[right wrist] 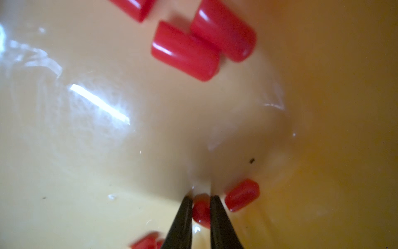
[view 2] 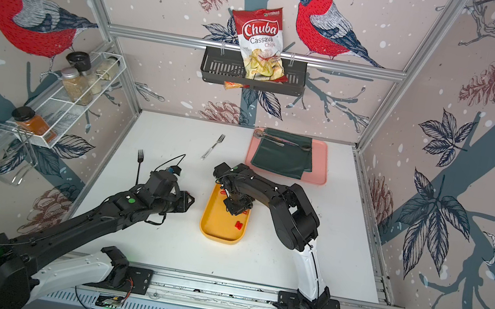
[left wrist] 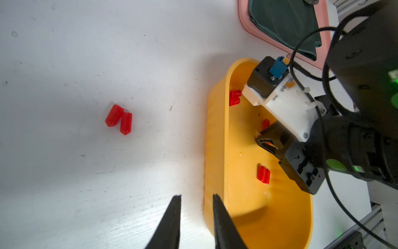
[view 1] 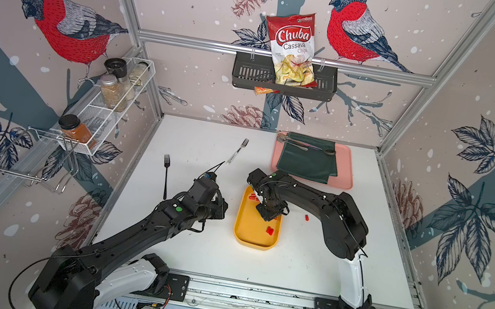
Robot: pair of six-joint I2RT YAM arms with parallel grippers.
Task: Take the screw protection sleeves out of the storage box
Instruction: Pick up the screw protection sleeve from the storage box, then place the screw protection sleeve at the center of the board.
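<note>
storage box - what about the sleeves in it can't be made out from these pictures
- Sleeve count in the storage box: in both top views the right gripper covers its middle.
- Right wrist view: blur hides whether the fingertips press the sleeve between them.
- More sleeves: cut off by that view's edge, blurred.

The sleeves (right wrist: 185, 51) are looking like smooth red plastic, with light shining off them. The box (right wrist: 86, 151) is gleaming too, in glossy yellow plastic. The table (left wrist: 86, 64) is looking dull white, with scratches and scuffs. The cloth (view 1: 306, 162) is looking soft and matt. The tray (view 1: 344, 172) under it is showing flat pink plastic. The silver fork (view 1: 237, 152) is glinting like metal, and the bag (view 1: 292, 46) is looking crinkly.
</note>
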